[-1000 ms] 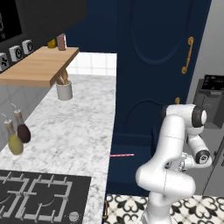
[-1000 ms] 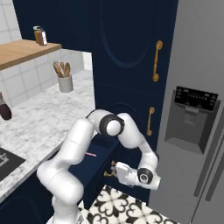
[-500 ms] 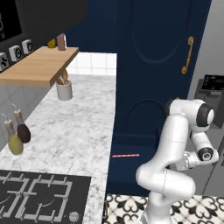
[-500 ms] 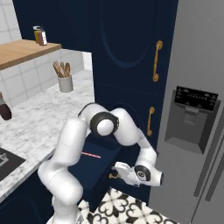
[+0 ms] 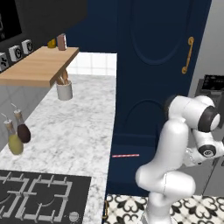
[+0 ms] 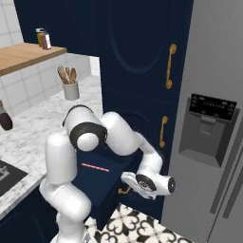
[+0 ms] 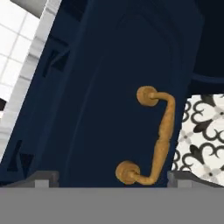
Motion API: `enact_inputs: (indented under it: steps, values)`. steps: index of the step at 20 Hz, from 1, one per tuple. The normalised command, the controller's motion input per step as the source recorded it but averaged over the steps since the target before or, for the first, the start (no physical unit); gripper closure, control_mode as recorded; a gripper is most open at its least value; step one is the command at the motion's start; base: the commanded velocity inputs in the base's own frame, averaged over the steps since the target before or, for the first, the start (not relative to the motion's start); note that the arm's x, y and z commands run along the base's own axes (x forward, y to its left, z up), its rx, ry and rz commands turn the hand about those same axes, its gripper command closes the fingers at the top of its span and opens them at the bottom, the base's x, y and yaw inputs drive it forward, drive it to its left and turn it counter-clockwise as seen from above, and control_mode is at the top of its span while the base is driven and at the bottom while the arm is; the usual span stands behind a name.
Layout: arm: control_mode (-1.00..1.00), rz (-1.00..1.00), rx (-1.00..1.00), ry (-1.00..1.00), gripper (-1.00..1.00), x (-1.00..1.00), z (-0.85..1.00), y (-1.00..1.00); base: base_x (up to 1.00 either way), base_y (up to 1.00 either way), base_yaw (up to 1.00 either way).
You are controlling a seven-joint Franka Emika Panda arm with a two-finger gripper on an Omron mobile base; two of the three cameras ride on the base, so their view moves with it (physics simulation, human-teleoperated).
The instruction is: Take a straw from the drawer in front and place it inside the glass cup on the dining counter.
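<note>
The tool [image 6: 129, 179] hangs low in front of the navy drawer [image 6: 102, 176], just beside its gold handle [image 7: 151, 135], which fills the middle of the hand view just ahead of the tips. The tool's tips are apart. The pink-red straw [image 6: 95, 166] lies flat inside the open drawer, beyond the tool and toward the marble desk [image 5: 70, 131] with the black hob [image 5: 39, 197]. A white crock of wooden utensils [image 6: 71, 85] stands far back on that desk.
</note>
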Motion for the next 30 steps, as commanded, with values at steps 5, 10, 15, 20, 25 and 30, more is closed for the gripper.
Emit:
enact_inputs:
  steps: [5,10,15,20,25,30]
  values:
    - [-1.0,-0.05,-0.21,0.0,-1.0,-0.39,0.98,0.01,0.0,0.0,0.0]
    - [-1.0,-0.01,-0.15,0.01,-1.0,-0.16,1.0,0.49,0.0,0.0,0.0]
    - [-1.0,-0.01,-0.16,0.15,-1.0,0.07,0.79,0.88,0.0,0.0,0.0]
    - [-1.0,0.0,-0.15,0.27,-1.0,0.45,0.04,0.76,0.0,0.0,0.0]
    - [-1.0,0.0,-0.13,0.26,-1.0,0.46,-0.27,0.33,0.0,0.0,0.0]
    - [-1.0,0.0,-0.08,0.22,-1.0,0.26,-0.45,0.0,0.0,0.0,0.0]
